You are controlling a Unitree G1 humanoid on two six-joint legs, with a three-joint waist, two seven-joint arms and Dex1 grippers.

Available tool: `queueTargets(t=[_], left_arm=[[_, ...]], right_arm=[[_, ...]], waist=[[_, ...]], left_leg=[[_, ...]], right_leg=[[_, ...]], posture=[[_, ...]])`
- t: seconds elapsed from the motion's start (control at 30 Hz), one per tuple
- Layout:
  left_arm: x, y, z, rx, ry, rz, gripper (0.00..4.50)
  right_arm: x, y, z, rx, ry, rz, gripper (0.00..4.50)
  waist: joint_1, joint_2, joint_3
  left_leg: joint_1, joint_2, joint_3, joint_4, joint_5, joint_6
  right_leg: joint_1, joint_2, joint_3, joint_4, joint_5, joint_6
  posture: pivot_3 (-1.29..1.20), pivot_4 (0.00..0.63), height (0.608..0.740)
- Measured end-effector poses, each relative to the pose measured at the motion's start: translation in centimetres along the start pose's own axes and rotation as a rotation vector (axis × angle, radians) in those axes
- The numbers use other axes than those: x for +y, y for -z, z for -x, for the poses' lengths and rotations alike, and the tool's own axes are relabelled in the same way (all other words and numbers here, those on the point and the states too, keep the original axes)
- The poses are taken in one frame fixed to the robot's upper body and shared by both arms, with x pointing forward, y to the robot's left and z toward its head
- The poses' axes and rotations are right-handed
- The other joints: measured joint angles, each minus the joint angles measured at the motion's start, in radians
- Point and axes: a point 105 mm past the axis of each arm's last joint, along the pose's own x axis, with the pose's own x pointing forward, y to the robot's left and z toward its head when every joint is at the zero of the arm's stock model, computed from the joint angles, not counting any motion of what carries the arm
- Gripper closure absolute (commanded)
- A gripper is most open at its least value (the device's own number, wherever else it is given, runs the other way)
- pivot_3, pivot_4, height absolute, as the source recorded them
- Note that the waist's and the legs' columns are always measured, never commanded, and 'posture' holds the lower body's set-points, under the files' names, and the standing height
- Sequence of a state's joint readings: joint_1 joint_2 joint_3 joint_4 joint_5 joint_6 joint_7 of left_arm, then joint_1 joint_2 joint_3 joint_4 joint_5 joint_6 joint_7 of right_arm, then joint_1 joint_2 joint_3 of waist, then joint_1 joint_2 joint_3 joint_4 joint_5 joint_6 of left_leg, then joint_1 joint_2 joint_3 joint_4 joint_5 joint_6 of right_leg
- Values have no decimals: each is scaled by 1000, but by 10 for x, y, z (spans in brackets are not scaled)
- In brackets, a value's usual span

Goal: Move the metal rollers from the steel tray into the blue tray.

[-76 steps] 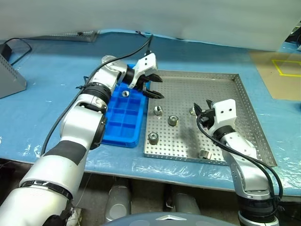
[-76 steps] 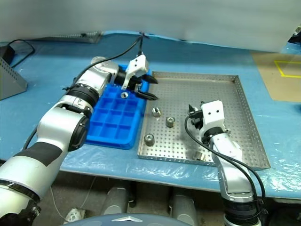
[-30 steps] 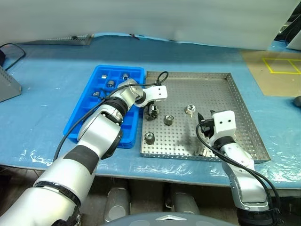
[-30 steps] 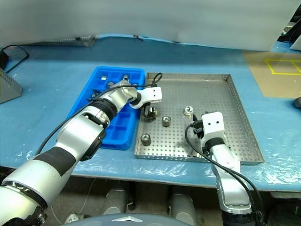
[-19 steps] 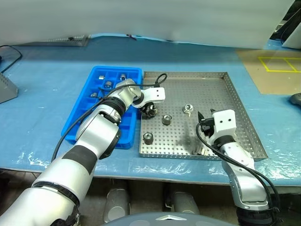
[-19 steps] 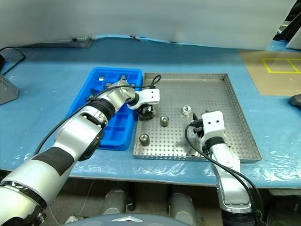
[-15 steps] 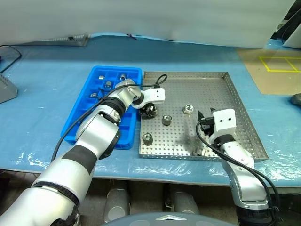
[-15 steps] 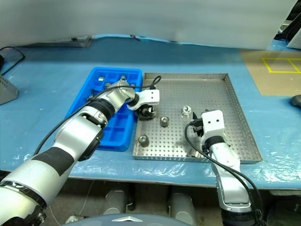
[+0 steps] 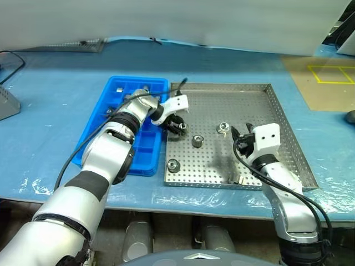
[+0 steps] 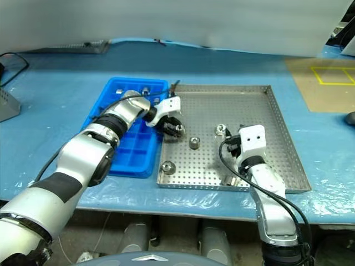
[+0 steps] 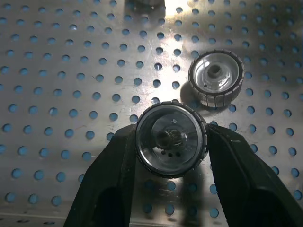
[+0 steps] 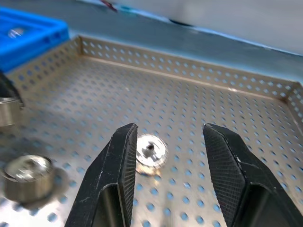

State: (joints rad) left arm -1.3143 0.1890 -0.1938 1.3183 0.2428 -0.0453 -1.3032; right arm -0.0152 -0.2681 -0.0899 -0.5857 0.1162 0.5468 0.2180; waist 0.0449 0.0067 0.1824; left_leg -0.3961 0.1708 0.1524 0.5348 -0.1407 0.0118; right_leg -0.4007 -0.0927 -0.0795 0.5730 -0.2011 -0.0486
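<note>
My left gripper (image 9: pixel 178 127) is shut on one of the metal rollers (image 11: pixel 170 142) and holds it just above the steel tray (image 9: pixel 247 108), close to that tray's left rim and beside the blue tray (image 9: pixel 145 148). Another roller (image 11: pixel 216 78) lies on the perforated floor just past the held one. More rollers rest loose in the steel tray (image 9: pixel 197 141) (image 9: pixel 173 164) (image 9: pixel 223 128). Some rollers sit in the blue tray's far compartments (image 9: pixel 119 88). My right gripper (image 9: pixel 239 138) hovers open over the right half of the steel tray, pointing level at a roller (image 12: pixel 150 150).
A grey box (image 9: pixel 8 103) stands at the left edge of the blue-covered table, with a black cable (image 9: pixel 12 54) behind it. A brown mat with yellow tape (image 9: pixel 327 77) lies at the back right. One more roller (image 9: pixel 236 178) lies by the steel tray's near rim.
My left gripper has gone down and shut on a roller near the steel tray's left rim, turning at the wrist. My right gripper has shifted a little sideways, still open.
</note>
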Motion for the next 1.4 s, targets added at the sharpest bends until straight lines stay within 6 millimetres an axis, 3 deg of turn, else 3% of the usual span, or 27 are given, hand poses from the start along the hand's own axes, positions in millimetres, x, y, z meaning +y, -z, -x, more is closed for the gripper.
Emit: queueTargets(t=[0.2,0.33,0.4,0.57,0.8,1.0,1.27,1.4], left_arm=[[23,-29,51,-165,-121,-51,2356],[24,-46,94,-325,-167,-45,2356],[17,-40,105,-354,-187,-44,2356],[-18,17,116,-320,-285,75,2356],[-46,33,147,-374,-515,176,2356],[-48,62,143,-319,-688,307,2356],[-40,94,105,-263,-817,455,2356],[-30,92,104,-257,-860,451,2356]], right_arm=[[13,-30,-2,-45,-229,7,2240],[28,-56,-6,-90,-429,50,2240],[35,-66,-11,-109,-511,66,2240],[57,-72,-32,-99,-704,72,2240],[92,-70,-47,-107,-924,109,2240],[104,-66,-52,-115,-984,132,2240],[101,-58,-57,-111,-938,171,2240],[100,-55,-57,-104,-914,173,2240]], waist=[[5,0,1],[14,2,2],[28,2,2],[62,3,2],[146,3,3],[208,3,3],[251,3,3],[253,3,3]], left_leg=[[-1,0,0,0,0,1],[0,1,0,0,0,0],[2,1,0,0,0,0],[-6,4,-1,2,1,-7],[-9,5,-3,6,3,-10],[-9,4,-4,7,3,-10],[-8,4,-4,9,4,-13],[-8,4,-4,10,5,-14]], right_leg=[[-1,0,0,0,0,0],[-1,0,0,3,0,-1],[-1,0,-1,5,-2,-3],[-11,0,-3,15,-4,-7],[-14,0,-3,21,-4,-8],[-14,0,-2,25,-5,-7],[-19,1,1,32,-5,-6],[-19,2,2,33,-8,-2]], posture=[[-10,150,740],[127,150,740],[198,150,740],[344,150,740],[499,150,740],[519,150,740],[463,150,740],[444,150,740]])
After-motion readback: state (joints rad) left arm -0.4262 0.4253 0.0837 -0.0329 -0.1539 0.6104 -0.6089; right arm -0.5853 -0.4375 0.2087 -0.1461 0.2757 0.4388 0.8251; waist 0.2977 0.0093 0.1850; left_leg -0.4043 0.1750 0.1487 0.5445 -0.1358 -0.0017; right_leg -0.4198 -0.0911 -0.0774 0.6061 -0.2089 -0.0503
